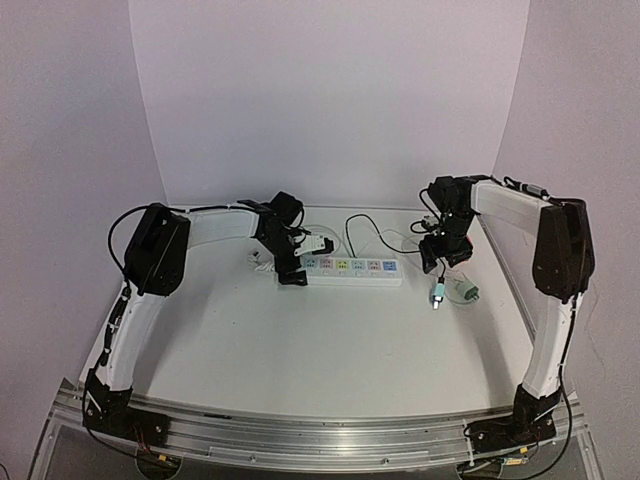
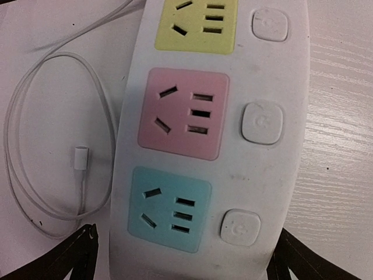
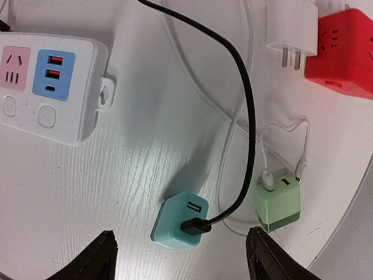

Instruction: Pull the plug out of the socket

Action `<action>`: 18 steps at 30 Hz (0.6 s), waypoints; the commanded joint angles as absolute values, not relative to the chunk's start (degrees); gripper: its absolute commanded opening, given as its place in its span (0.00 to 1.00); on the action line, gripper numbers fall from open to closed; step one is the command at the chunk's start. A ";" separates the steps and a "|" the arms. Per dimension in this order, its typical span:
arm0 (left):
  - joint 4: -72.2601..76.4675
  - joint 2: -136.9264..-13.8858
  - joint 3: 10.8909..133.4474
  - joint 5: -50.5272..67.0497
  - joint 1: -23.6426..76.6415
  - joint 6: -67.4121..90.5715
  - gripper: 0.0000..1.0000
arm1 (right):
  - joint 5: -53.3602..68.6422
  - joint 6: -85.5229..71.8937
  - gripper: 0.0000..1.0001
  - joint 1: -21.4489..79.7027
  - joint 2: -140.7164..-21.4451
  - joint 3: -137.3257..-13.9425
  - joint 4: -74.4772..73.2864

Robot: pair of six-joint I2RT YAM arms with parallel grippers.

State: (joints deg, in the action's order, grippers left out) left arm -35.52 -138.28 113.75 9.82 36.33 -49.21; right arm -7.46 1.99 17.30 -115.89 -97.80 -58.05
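From my seat I see the socket (image 1: 342,268) lying crosswise on the white table (image 1: 300,350), toward 12 o'clock from the table's middle. The left gripper (image 1: 290,270) sits over its 9 o'clock end. In the left wrist view the fingers (image 2: 73,259) are spread wide and straddle the strip without pinching it. The strip's body fills the gap between them, and the aqua outlet (image 2: 169,210), pink outlet (image 2: 183,114) and yellow outlet (image 2: 195,23) run away toward 12 o'clock. None of these three has anything plugged in. A thin white cable (image 2: 35,151) loops on the table at 9 o'clock of the strip.

The right gripper (image 3: 183,256) hangs off the strip's 3 o'clock end with its fingers well apart and nothing between the tips. Just ahead of them the teal plug (image 3: 179,219) lies loose on the table, clear of the socket, with a black cable (image 3: 247,105) pushed into its port. A green plug (image 3: 278,201) lies near it at 3 o'clock (a white lead runs into that one). In this view the socket's end is at 10 o'clock, and a red cube (image 3: 344,49) sits at 1 o'clock.
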 commanded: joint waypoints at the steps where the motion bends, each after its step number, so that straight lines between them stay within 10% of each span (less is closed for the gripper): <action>1: -38.14 -138.21 112.79 10.29 35.45 -48.31 0.98 | -7.00 -8.63 0.72 17.29 -112.09 -93.63 -57.65; 18: -45.46 -137.64 117.99 16.04 34.46 -45.09 0.98 | -7.94 -19.46 0.38 17.30 -114.42 -84.89 -51.23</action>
